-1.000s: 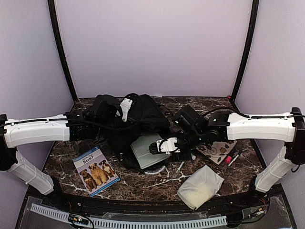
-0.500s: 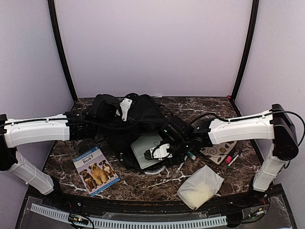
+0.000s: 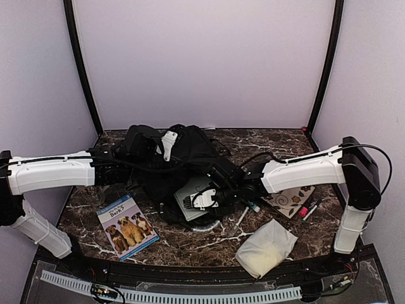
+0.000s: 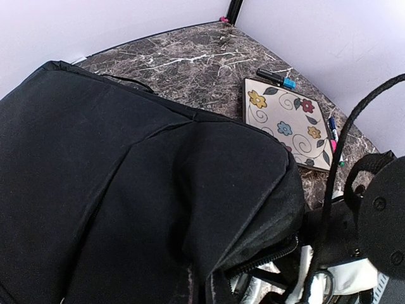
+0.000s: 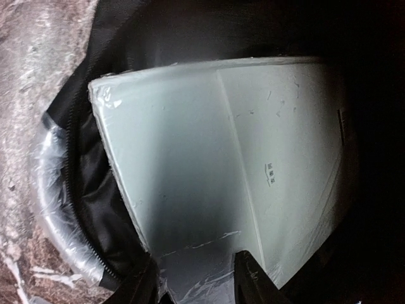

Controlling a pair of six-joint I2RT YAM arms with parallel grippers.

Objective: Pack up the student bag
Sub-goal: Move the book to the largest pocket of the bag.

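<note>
Black soft fabric slumped near the back middle of the dark marble worktop (image 3: 190,244) is the student bag (image 3: 190,155). It is a wide, creased heap, and its zippered mouth gapes toward the arms. Packing looks barely begun, by my reading. One pale grey, plastic-wrapped flat pack (image 5: 209,152) sits partway through the opening, with its far end in the dark interior and its near corner out over the zip. Everything else lies outside the bag: a blue dog book (image 3: 126,225) at front left, a white pouch (image 3: 266,248) at front right, and a floral notebook (image 3: 292,199) with a few markers (image 3: 309,209) to the right. The right end effector (image 5: 196,277) has its fingers set apart on either side of the pack's near edge, but I cannot tell whether they pinch it. The left end effector (image 3: 168,144) is closed on top of the bag above the opening. It is probably holding the upper flap, though its fingers are hidden.
</note>
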